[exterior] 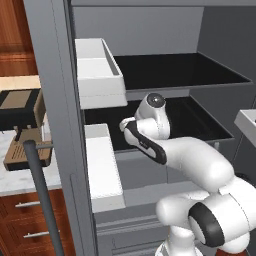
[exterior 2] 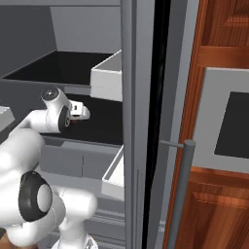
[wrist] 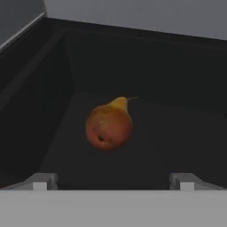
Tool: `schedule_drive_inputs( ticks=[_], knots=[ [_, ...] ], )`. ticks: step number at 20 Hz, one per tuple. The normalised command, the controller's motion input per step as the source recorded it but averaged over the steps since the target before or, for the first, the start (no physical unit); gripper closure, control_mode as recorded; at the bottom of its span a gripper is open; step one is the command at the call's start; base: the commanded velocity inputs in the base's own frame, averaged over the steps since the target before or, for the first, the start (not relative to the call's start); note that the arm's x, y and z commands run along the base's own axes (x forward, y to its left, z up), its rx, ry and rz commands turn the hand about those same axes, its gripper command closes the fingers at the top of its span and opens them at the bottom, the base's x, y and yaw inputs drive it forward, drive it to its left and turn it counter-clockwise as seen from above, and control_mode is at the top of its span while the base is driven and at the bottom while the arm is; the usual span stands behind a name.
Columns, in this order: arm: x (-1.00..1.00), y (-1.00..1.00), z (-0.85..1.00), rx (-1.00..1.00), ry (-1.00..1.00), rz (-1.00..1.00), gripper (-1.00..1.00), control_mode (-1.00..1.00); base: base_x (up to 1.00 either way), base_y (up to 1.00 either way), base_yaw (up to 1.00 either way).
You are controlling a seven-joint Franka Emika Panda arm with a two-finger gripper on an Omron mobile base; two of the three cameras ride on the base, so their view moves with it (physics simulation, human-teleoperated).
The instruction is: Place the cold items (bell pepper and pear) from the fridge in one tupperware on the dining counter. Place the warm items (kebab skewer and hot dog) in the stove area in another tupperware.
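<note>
the dark, flat lower fridge shelf (wrist: 177, 133) carries a single red-orange pear with a yellow neck and thin stem (wrist: 109, 125), lying on its side near the middle, apart from the dark side wall and back wall.

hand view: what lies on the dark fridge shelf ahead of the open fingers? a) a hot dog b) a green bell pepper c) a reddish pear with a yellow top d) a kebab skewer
c: the hand view shows a reddish pear with a yellow neck and stem lying alone on the dark shelf, ahead of the open gripper, untouched.
</note>
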Motion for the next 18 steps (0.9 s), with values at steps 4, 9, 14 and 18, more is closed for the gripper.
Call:
schedule_drive_inputs(
  ticks=[4,9,14,18],
  knots=[
    [0.55,0.07,-0.09,-0.01,0.07,0.00,-1.00,-1.00,0.00,0.00,0.00],
    [0.55,0.00,-0.26,-0.01,0.05,0.00,-1.00,-1.00,0.00,0.00,0.00],
    [0.28,0.03,-0.15,-0.01,0.06,0.00,-1.00,-1.00,0.00,0.00,0.00],
    [0.15,0.03,-0.01,0.00,0.03,0.00,1.00,-1.00,0.00,0.00,0.00]
  ],
)
